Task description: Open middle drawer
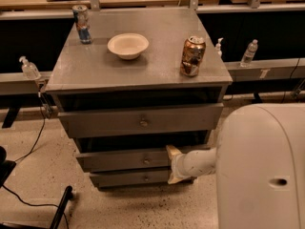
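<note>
The grey cabinet (pixel 138 68) has three drawer fronts. The middle drawer (pixel 119 160) is the second one, with a small brass knob (pixel 146 161) at its centre and a dark gap above it. My gripper (pixel 169 165) reaches in from the right on a white arm, at the right part of the middle drawer front, to the right of the knob. Its tan fingers (pixel 170 151) are spread, one at the drawer's top edge and one near its bottom edge. It holds nothing.
The top drawer (pixel 105 123) stands out above, the short bottom drawer (pixel 119 179) below. On the cabinet top stand a blue can (pixel 82 24), a white bowl (pixel 127 45) and a brown can (pixel 192 56). The robot's white body (pixel 262 171) fills the lower right. A black cable (pixel 28 151) lies on the floor at left.
</note>
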Available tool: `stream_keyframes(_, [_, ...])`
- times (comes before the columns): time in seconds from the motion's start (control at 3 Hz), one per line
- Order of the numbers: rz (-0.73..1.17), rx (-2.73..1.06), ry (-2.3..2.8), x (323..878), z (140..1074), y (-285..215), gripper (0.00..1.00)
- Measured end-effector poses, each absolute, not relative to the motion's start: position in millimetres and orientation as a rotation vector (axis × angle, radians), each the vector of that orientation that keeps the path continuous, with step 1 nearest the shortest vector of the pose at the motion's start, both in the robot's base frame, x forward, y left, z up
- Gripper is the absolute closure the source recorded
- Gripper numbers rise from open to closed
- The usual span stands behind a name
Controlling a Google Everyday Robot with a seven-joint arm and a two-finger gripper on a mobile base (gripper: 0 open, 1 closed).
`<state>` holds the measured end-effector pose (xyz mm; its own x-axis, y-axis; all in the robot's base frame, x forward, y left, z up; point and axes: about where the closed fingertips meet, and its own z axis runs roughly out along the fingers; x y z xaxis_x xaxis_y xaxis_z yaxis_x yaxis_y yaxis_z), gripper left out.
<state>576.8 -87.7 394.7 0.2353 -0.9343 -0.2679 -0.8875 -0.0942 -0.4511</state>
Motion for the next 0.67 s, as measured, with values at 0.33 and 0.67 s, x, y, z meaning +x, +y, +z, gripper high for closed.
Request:
stream_keyframes(0.33, [-0.103, -1.994, 1.659, 569.6, 396.8, -86.5, 0.31])
stream_keyframes(0.67, [-0.103, -1.994, 1.659, 569.6, 396.8, -86.5, 0.31])
